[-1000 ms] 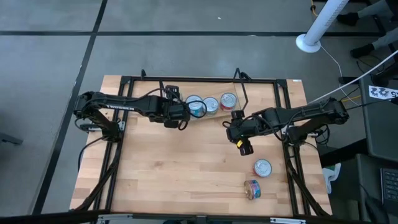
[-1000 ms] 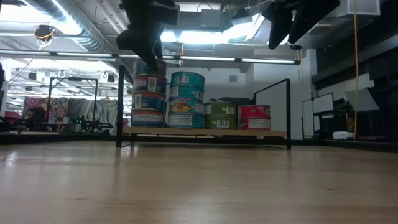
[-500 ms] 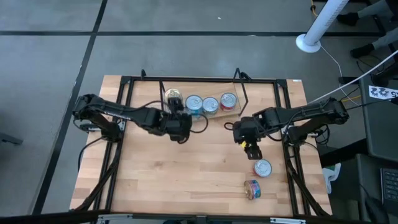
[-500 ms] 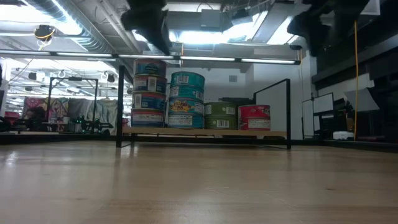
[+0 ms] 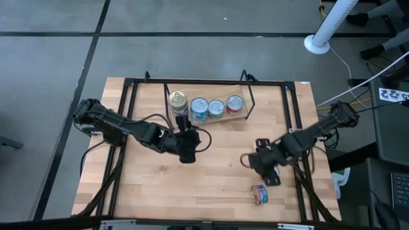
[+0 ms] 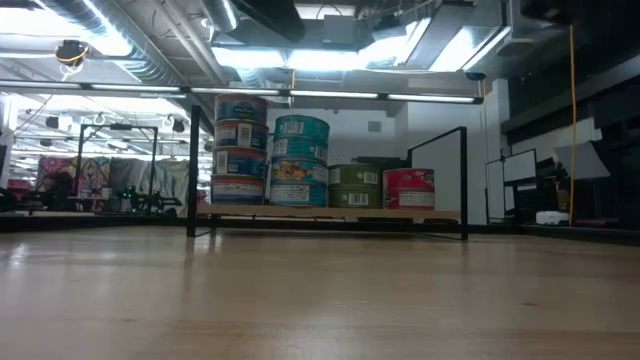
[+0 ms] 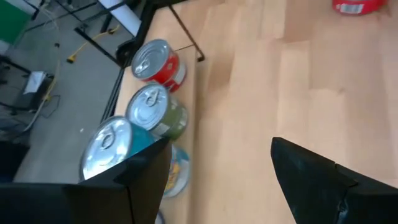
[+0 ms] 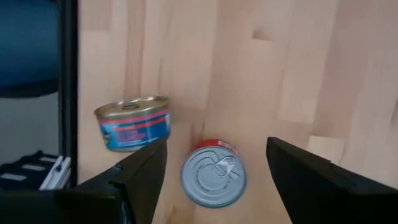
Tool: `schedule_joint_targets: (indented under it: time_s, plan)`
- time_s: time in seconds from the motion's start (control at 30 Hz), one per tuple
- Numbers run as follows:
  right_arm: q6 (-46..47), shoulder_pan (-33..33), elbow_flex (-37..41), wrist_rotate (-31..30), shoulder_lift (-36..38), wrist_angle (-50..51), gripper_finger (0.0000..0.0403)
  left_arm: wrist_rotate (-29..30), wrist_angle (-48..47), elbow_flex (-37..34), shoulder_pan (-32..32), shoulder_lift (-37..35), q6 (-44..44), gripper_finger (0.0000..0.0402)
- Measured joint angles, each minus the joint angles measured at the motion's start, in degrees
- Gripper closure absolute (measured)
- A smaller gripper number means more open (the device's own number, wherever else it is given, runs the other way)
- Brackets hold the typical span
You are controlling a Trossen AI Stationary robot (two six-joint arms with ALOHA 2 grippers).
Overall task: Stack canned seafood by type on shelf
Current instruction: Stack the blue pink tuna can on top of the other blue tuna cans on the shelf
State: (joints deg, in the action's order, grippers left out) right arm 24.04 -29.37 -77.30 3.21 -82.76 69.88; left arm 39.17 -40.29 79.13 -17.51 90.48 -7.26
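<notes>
The shelf point(image 5: 211, 115) stands at the table's far edge. Its tins sit in four piles, seen from above as silver lids point(image 5: 199, 107) and from the side in the low view point(image 6: 300, 160). The left pile is four high, the one beside it four high, the green one two high, and a red tin stands singly. My left gripper point(image 5: 187, 153) hangs open over the table's middle, on the near side of the shelf. My right gripper point(image 8: 216, 146) hangs open above a red tin with a silver lid point(image 8: 213, 175). A blue-labelled tin point(image 8: 132, 122) lies on its side beside that one.
Black rails point(image 5: 294, 121) run along the tabletop's sides and far edge. The bare wood point(image 5: 211, 179) between the two arms is free room. The blue-labelled tin point(image 5: 259, 193) lies near the table's near right corner.
My left gripper has drawn away from the shelf's tins toward the table's middle and near edge, turning as it went. My right gripper has swung toward the near edge and now hangs over the silver-lidded tin, rolling its wrist. Both stay open. No tin has moved.
</notes>
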Motion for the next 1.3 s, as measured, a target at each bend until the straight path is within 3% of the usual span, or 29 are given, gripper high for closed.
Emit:
schedule_joint_targets:
  time_s: [0.33, 0.53, 0.97, 1.3]
  plan:
    - [-0.64, -10.36, 0.02, -0.75, 0.00, -4.97, 0.0127, -0.12, 0.58, -0.10, -2.09, 0.00, -5.88, 0.0130]
    - [-15.58, -14.15, 0.02, -2.19, -0.12, -8.80, 0.0127, -0.10, 0.56, -0.13, -2.43, 0.00, -9.10, 0.0130]
    - [-42.35, -21.31, 0.02, -15.37, -10.52, -6.93, 0.0127, -0.10, 0.45, -0.15, -2.39, 0.00, -11.04, 0.0130]
    - [-44.29, -22.51, 0.02, -14.67, -15.11, -2.74, 0.0127, -0.08, 0.26, -0.15, -2.39, 0.00, -11.00, 0.0130]
